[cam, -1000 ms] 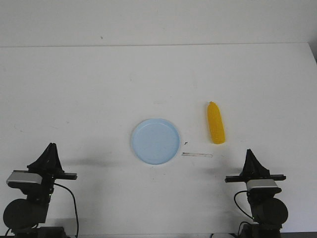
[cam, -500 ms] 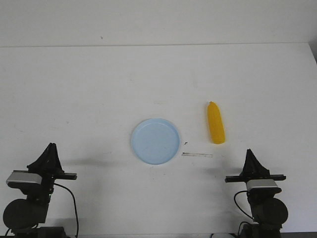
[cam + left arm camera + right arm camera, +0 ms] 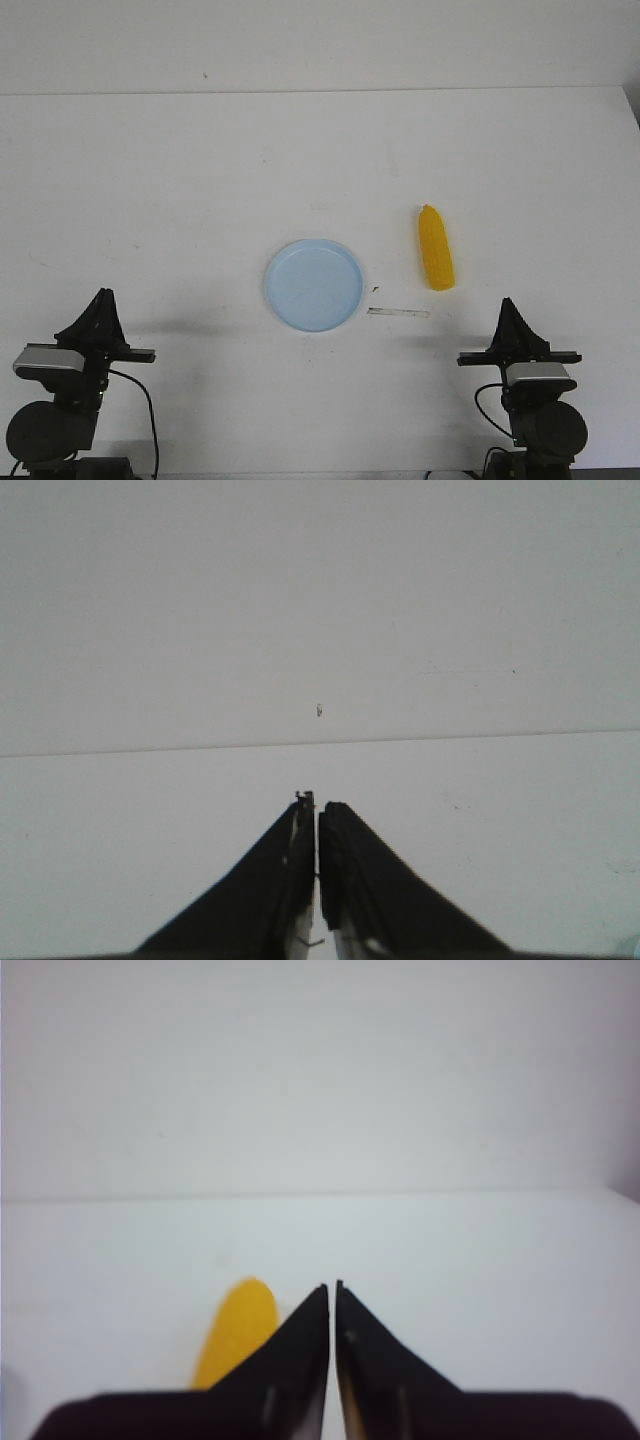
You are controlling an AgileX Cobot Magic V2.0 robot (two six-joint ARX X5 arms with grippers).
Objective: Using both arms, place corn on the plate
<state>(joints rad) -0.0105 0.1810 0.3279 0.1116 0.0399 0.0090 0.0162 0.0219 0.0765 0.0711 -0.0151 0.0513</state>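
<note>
The yellow-orange corn (image 3: 435,248) lies on the white table, right of the pale blue plate (image 3: 314,284), its tapered end pointing away from me. The plate has nothing on it. My left gripper (image 3: 103,296) sits at the near left, shut and empty; its wrist view shows the closed fingers (image 3: 317,805) over bare table. My right gripper (image 3: 509,303) sits at the near right, shut and empty, a short way nearer than the corn. In the right wrist view the corn (image 3: 236,1332) shows partly hidden behind the closed fingers (image 3: 332,1286).
A thin strip of tape (image 3: 398,313) and a small dark speck (image 3: 375,289) lie on the table between the plate and the right gripper. The table's far edge (image 3: 320,92) meets a white wall.
The right arm has shifted very slightly to the right and up. The corn, the plate and the left arm have not moved.
</note>
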